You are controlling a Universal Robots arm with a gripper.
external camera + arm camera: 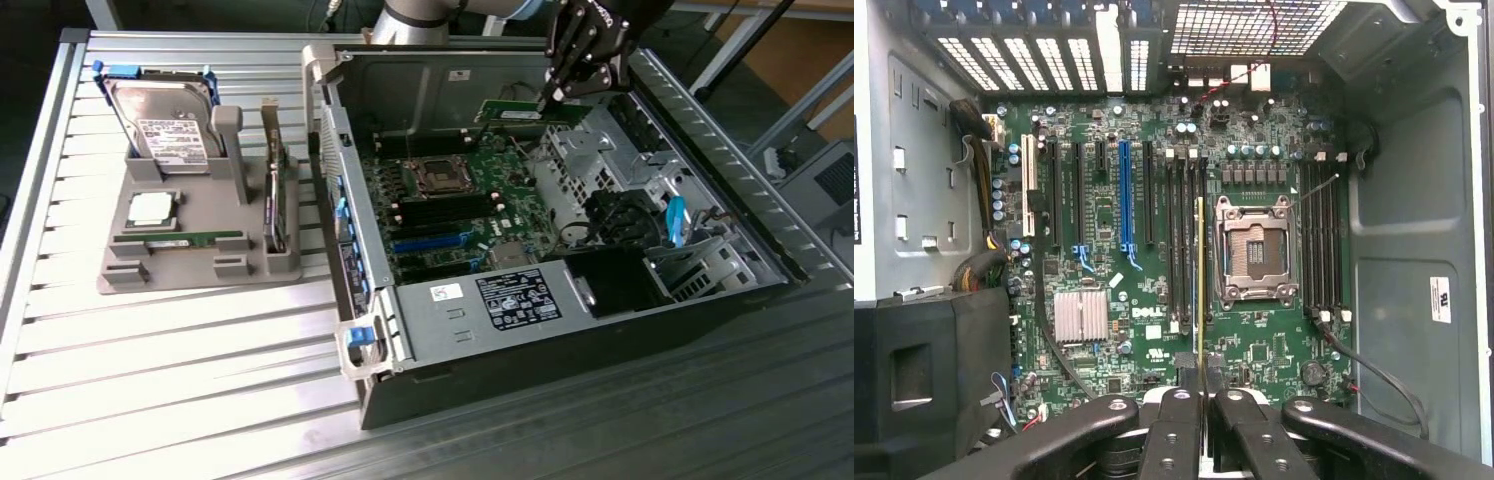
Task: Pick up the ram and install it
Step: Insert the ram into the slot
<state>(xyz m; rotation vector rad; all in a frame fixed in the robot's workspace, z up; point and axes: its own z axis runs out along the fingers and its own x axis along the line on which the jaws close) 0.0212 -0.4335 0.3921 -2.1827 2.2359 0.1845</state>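
Slatted bench [187, 350], open case [454, 320]: ram [1200, 280] is clamped edge-on by the nearly closed gripper [1201, 388] above the DIMM slots [1176, 240]. If skewed, the slot could be missed and the stick bent.

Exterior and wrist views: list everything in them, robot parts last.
table: one, silver slats, under everything
holder: one, grey, on the table at the exterior view's left
hard drive: one, silver, holder's far end
CPU chip: one, silver, flat on the holder
green stick: one, lying in a holder slot
expansion card: one, dark, on edge in the holder
computer case: one, grey and black, open on the table
motherboard: one, green, inside the case
CPU socket: one, silver-framed, empty, on the motherboard
ram: one, green, above the motherboard, in the hand
hand: one, black, shut on the ram
arm: one, grey, behind the case
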